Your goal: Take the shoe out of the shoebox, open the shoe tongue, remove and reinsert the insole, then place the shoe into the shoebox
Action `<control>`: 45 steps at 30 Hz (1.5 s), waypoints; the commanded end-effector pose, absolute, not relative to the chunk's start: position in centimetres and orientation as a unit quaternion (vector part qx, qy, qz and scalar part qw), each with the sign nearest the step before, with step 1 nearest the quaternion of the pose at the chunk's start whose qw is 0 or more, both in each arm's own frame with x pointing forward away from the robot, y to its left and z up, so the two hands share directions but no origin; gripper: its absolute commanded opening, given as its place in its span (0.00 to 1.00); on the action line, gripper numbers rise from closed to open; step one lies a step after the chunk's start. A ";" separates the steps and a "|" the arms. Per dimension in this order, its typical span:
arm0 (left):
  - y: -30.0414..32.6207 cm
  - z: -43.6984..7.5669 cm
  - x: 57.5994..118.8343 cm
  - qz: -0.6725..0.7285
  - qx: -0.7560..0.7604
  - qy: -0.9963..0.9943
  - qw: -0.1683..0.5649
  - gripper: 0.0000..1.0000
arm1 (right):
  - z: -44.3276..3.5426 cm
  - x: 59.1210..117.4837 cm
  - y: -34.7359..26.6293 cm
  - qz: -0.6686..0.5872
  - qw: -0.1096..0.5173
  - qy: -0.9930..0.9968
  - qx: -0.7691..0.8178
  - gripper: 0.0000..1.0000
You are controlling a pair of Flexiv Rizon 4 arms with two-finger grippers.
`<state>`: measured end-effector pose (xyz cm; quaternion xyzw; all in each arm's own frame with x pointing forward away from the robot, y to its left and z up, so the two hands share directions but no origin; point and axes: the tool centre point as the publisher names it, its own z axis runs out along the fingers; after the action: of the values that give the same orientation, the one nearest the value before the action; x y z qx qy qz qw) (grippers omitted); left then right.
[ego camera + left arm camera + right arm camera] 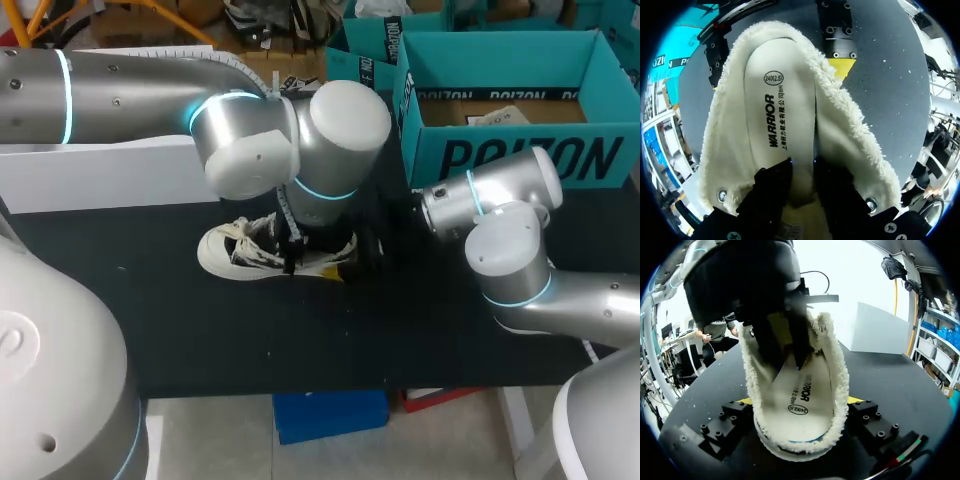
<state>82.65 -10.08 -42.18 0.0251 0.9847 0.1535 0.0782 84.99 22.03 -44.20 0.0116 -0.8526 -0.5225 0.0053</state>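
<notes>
- Left wrist view: my left gripper [801, 167] is inside the shoe [850, 135], on the insole [777, 100]; can't tell if it's pinching.
- My right gripper [800, 401] clamps the heel; shoe on the table [420, 330], left of the shoebox [520, 155].
- Move the insole slowly, heel held firm.

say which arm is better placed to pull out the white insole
Left: left gripper is inside the cream fleece-lined shoe over the white insole; right gripper clamps its heel.
</notes>
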 end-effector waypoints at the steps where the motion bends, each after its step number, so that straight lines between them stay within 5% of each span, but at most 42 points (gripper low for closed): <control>1: -8.1 -49.0 82.4 0.185 0.033 0.973 0.133 0.30 | -44.7 85.1 22.0 -0.522 0.006 -0.853 0.010 0.00; 25: -5.8 -50.7 86.3 0.168 0.004 0.959 0.230 0.28 | -44.7 85.1 22.0 -0.522 0.006 -0.853 0.010 0.00; 27: -5.8 -50.7 86.4 0.164 0.003 0.959 0.230 0.25 | -44.7 85.1 22.0 -0.522 0.006 -0.853 0.010 0.00; 29: -5.8 -50.8 86.6 0.161 0.002 0.960 0.227 0.00 | -44.7 85.1 22.0 -0.522 0.006 -0.853 0.010 0.00; 45: -6.7 -47.2 84.2 0.098 0.007 0.979 0.178 0.00 | -44.7 85.1 22.0 -0.522 0.006 -0.853 0.010 0.00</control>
<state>82.72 -9.55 -42.34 0.0011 0.9756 0.1275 0.1788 85.03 22.04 -44.17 0.0110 -0.8524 -0.5227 0.0049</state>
